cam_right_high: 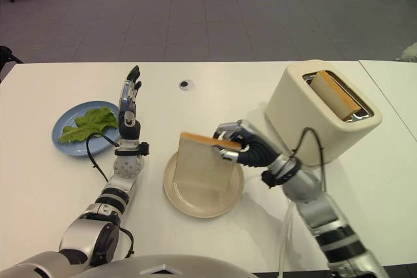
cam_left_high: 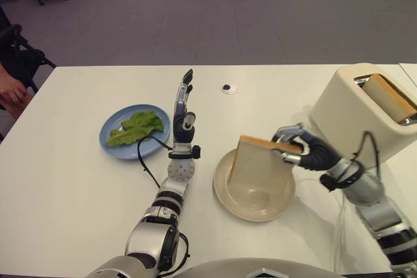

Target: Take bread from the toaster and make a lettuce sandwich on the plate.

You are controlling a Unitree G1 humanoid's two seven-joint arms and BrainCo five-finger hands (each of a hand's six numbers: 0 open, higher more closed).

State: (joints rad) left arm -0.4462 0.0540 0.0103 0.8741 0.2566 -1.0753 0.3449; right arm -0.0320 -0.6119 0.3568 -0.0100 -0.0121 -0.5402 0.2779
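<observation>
Right hand [cam_left_high: 305, 149] pinches the bread slice [cam_left_high: 260, 166] by its top crust, and the slice hides part of the plate [cam_left_high: 225, 194] beneath. Left hand [cam_left_high: 183, 112] stands spread, lettuce [cam_left_high: 135, 127] to its left.

Two slices [cam_left_high: 259, 164] [cam_left_high: 388, 97], two plates [cam_left_high: 124, 152] [cam_left_high: 228, 200], one toaster [cam_left_high: 345, 112]

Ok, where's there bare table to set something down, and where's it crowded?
Free: the near-left table in front of the blue plate, and the far strip around the grommet. Crowded: between the left hand and toaster, where the right hand holds bread at the beige plate.
</observation>
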